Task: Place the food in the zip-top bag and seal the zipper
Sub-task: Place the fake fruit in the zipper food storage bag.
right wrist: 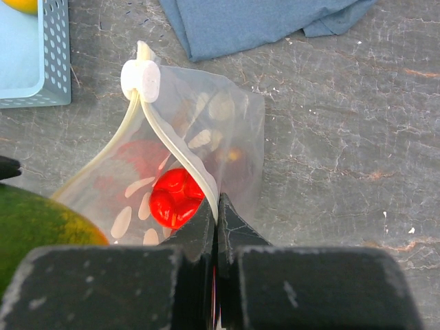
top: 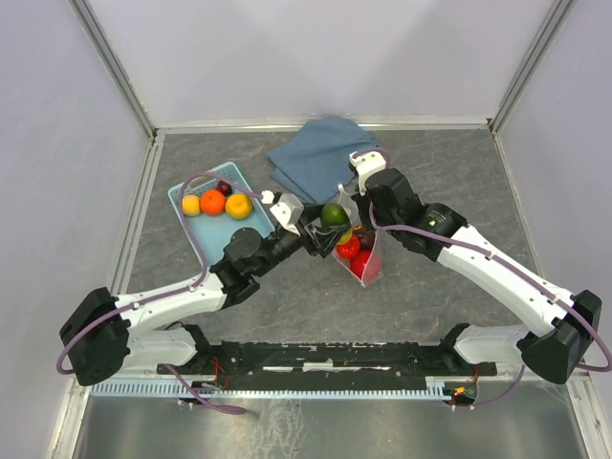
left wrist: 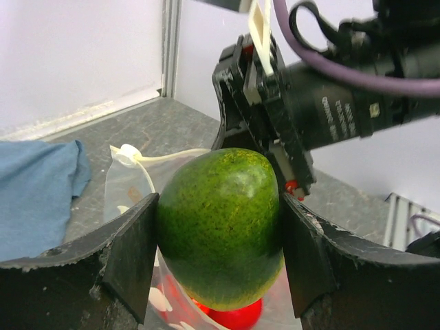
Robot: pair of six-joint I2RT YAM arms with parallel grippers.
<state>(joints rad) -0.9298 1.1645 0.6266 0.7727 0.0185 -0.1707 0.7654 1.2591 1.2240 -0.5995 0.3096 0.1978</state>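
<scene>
1. Top external view: the zip-top bag [top: 363,258] stands on the grey table [top: 287,306], between the two arms, with its mouth turned upward.
2. The right gripper [right wrist: 215,227] is clamped tight on the bag's rim, its fingers pinching the pale zipper [right wrist: 175,148] strip on one lip.
3. From that pinch the two lips spread apart and meet again at a white slider tab [right wrist: 141,79] on the bag's far corner, so the mouth gapes.
4. Inside the bag lie red fruits [right wrist: 175,196], seen through the dotted plastic.
5. The left gripper [left wrist: 220,258] holds a green fruit [left wrist: 220,220] squeezed between its two fingers, which stand wide apart around it.
6. That green fruit hangs directly over the bag's mouth, with the red fruits below it; whether it touches the plastic cannot be told.
7. The right gripper's black body rises just behind the green fruit, on the far side of the bag in the left wrist view.
8. Left of the bag, well apart, sits the light-blue basket [top: 182,218].
9. It holds a yellow fruit [top: 191,205], an orange fruit [top: 212,202], a yellow-orange fruit [top: 239,206] and a dark fruit [top: 225,188].
10. Beyond the bag, near its far side, lies a folded blue cloth [top: 316,158].
</scene>
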